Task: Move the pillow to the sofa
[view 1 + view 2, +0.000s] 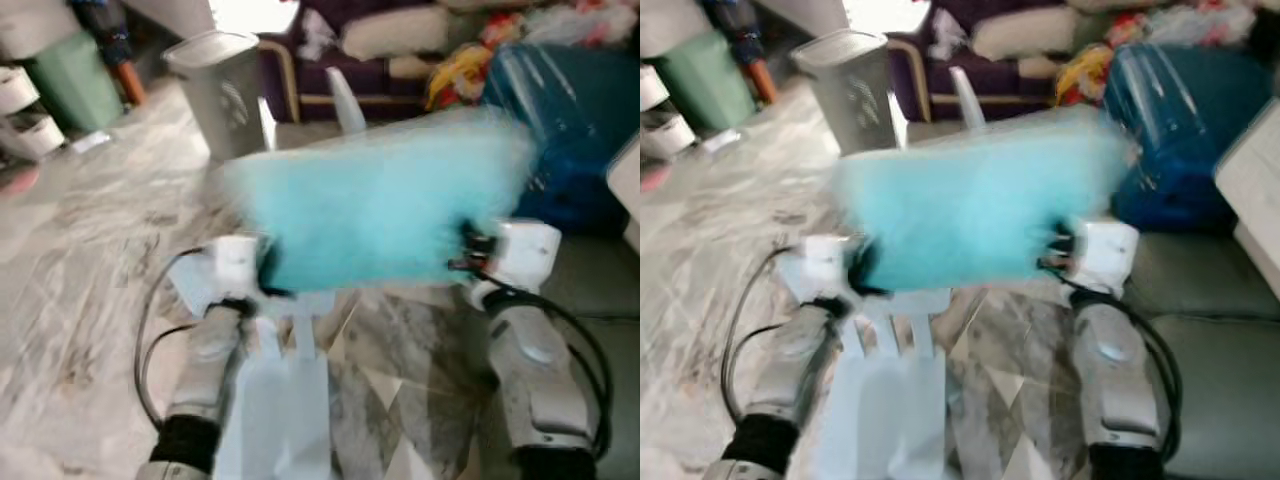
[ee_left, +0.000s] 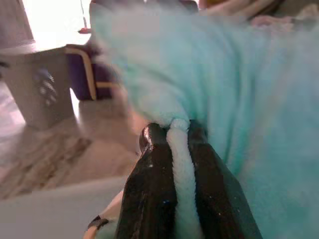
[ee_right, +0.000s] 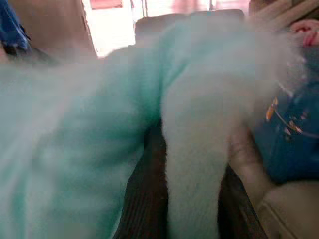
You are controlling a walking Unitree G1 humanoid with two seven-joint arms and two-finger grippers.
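Left eye view: both fingers pinch the pillow [image 1: 375, 205] above marble floor [image 1: 90, 230]

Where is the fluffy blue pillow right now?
The fluffy turquoise pillow is up in the air in front of the robot, pinched between the left gripper and right gripper, with a grey bin behind it.

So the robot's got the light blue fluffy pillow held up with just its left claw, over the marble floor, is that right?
Not quite. Both claws hold the pillow: the left claw pinches one edge and the right claw pinches the other, as each wrist view shows. It is indeed held up over the marble floor.
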